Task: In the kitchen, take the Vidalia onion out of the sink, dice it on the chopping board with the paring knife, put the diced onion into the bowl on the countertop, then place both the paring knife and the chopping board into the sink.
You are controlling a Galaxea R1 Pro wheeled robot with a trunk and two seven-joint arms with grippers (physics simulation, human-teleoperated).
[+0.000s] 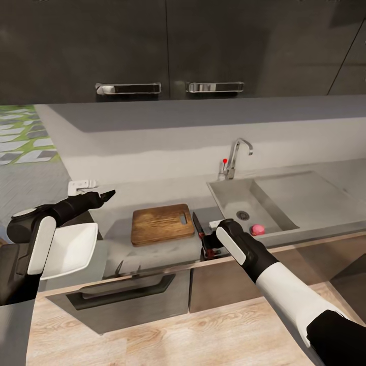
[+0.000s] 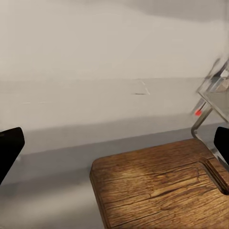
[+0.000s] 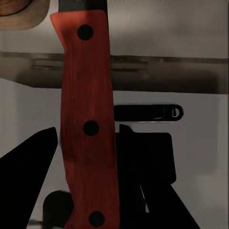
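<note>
Right gripper, jaws closed on the red-handled paring knife, just right of the chopping board. Left gripper open, empty. Onion in sink.

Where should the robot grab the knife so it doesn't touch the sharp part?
By the red handle of the knife, never the dark blade. It lies flat on the countertop just right of the board, blade pointing away from the robot, so coming straight down from above, one finger on each long side of the handle, looks best. The right gripper is lined up that way.
</note>
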